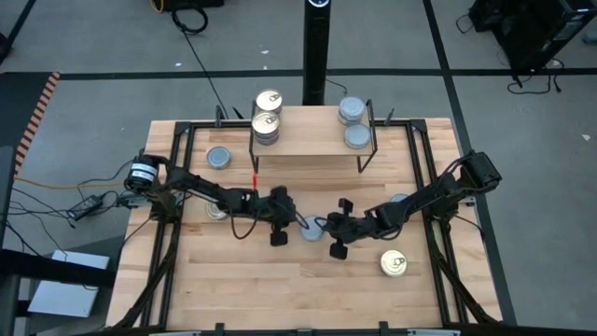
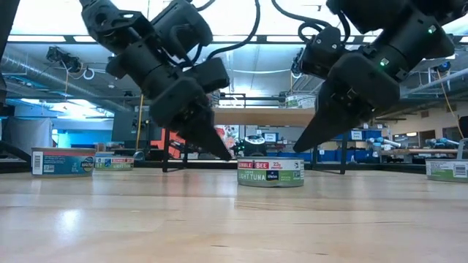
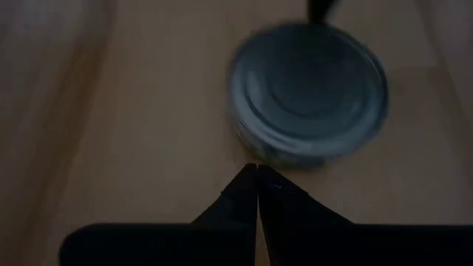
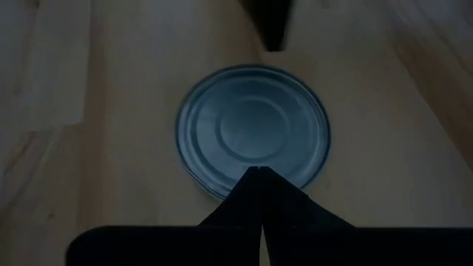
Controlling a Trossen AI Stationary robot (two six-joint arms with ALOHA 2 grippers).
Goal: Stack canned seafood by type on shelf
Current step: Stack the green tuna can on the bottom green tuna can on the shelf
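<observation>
A blue-grey-topped tin (image 1: 311,231) stands flat on the wooden table between my two grippers; in the low view its label (image 2: 270,174) faces the camera. My left gripper (image 3: 256,168) is shut, its tips at the tin's left side. My right gripper (image 4: 256,171) is shut too, its tips just over the tin's right rim. Both slant downward. The shelf (image 1: 312,142) stands at the far edge. It carries stacked gold-topped tins (image 1: 267,119) on its left and blue-grey tins (image 1: 354,113) on its right. My left gripper's shut tips (image 2: 228,155) stand at about the height of the tin's top, close to its side wall (image 3: 295,155); whether they touch it I cannot tell. My right gripper's shut tips (image 2: 295,151) hang just above the tin's rim (image 4: 222,185) on the opposite side; touching or apart, I cannot tell.
A blue-grey tin (image 1: 219,157) sits at the far left and another tin (image 1: 215,211) lies partly under my left arm. A gold-topped tin (image 1: 394,264) sits near right, and one tin (image 1: 399,200) shows under my right arm. Bare wood lies along the near edge.
</observation>
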